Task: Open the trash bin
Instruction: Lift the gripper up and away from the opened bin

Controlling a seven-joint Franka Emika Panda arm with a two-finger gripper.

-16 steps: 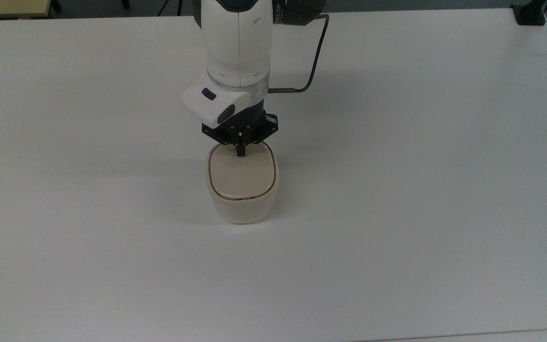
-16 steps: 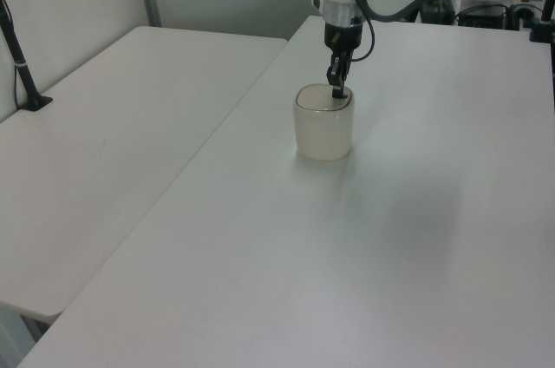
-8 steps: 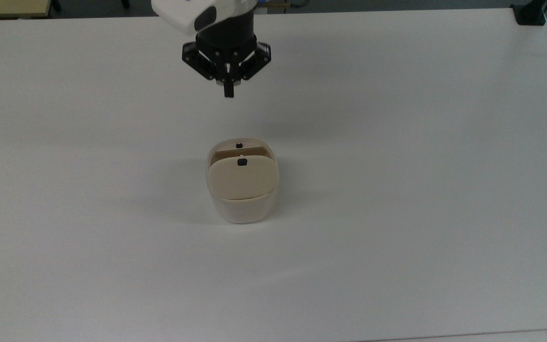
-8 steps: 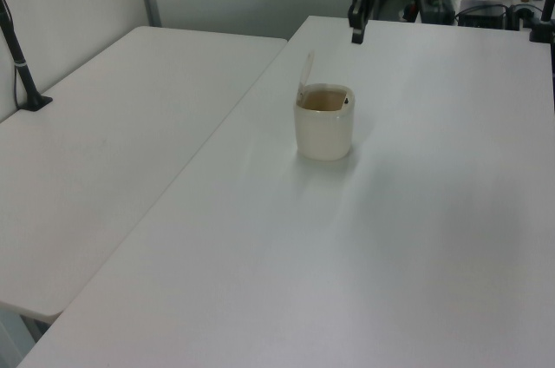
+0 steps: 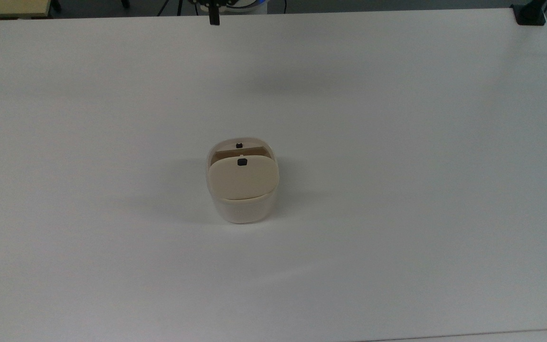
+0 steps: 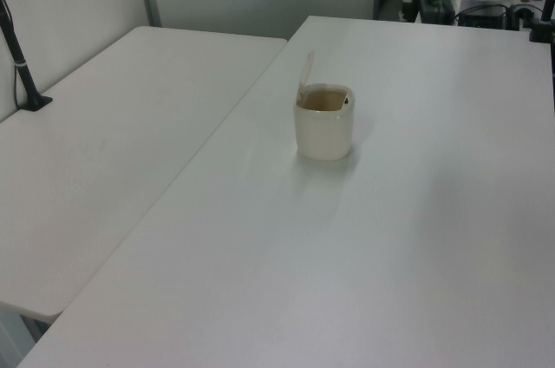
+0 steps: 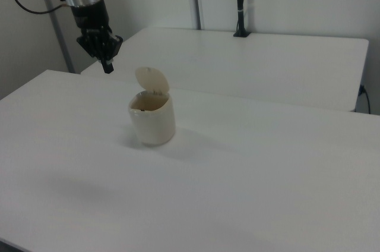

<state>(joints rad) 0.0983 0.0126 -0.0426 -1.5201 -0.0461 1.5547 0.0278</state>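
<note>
Claw point(image 7: 108, 68): it is being seen at the right view's upper left, raised above the surface and well apart from the trash bin; the two fingers are being held pressed together with nothing between them.
Trash bin point(image 7: 152, 120): it is being seen near the middle of the surface point(image 5: 397, 190), standing upright, with bare white surface on every side in the top view.
Lid point(image 7: 152, 79): it is being held up on its hinge, nearly upright, at the top view's near side of the bin, so the opening is being shown; the task is being judged as done.
Latch button point(image 5: 242, 162): a small black square is being shown on the raised lid, with a matching black catch point(image 5: 239, 145) on the far rim in the top view.
Risk, lid: a low return pass of the claw over the bin is being judged as the main hazard, since a brush against the standing lid could be knocking it shut.
Risk, bin: the bin looks light, so a sideways nudge is being judged as enough to slide or tip it.
Edges: in the left view a seam to a second surface point(image 6: 104, 125) is being seen well to the left view's left of the bin; no edge is being crowded.
Open room: free space is being offered all round, widest toward the top view's right.
</note>
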